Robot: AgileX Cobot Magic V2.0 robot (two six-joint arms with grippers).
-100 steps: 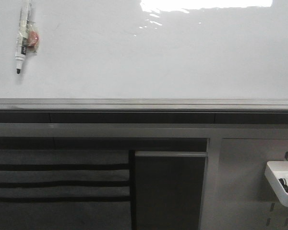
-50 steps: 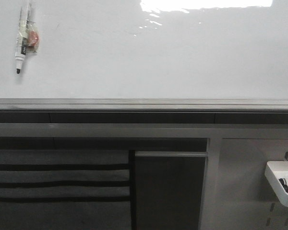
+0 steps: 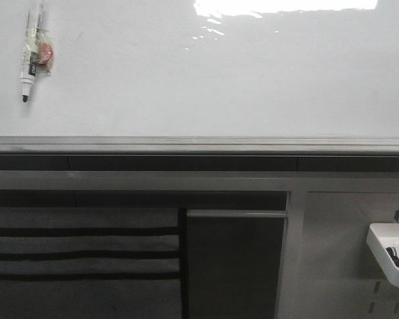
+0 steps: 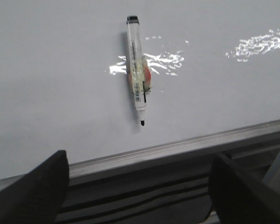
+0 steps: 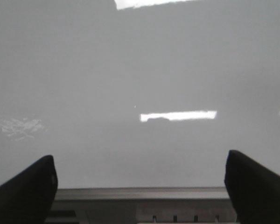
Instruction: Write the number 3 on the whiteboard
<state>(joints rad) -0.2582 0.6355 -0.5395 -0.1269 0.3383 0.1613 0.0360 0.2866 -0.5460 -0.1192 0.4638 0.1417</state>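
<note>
Facing the blank whiteboard (image 3: 206, 80), left gripper (image 4: 137, 193) and right gripper (image 5: 140, 191) both spread wide

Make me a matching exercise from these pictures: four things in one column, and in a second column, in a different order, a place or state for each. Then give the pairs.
Things:
1. marker
2. whiteboard
3. white tray
4. left tool

Places or states:
A. hung on the grey panel at lower right of the front view, small items inside
B. open, holding nothing
C. stuck to the board at upper left of the front view, tip down, cap off
D. glossy, with glare, no number written on it

Pairs: 1-C, 2-D, 3-A, 4-B
</note>
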